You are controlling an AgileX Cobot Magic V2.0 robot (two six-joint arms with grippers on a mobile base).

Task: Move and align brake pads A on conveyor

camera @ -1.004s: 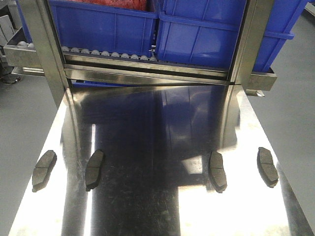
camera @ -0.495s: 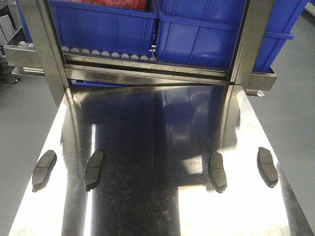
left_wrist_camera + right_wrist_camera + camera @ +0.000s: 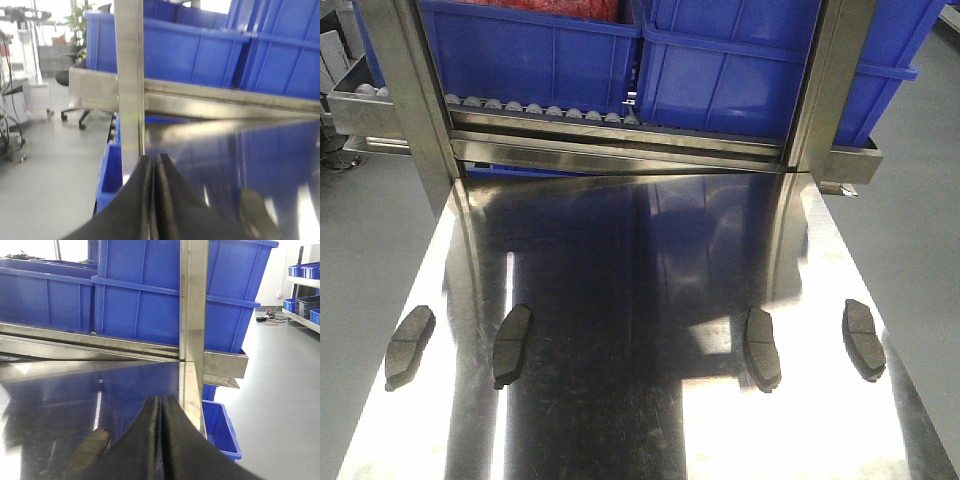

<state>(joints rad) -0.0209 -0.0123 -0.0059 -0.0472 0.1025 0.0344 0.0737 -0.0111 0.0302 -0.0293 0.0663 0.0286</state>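
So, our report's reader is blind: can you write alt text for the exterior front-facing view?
Four dark brake pads lie in a row on a shiny steel table, two toward each side. Blue bins sit on a roller rack behind it.

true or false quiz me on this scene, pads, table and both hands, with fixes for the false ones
1. Four brake pads lie on the steel table. True.
2. The left hand grips a pad. False: it is shut with nothing between its fingers.
3. The pads are stacked in one pile. False: they lie apart in a row, two on each side of the table.
4. Blue bins sit on the rack behind the table. True.
5. The right hand is wide open. False: its fingers are pressed together and hold nothing.
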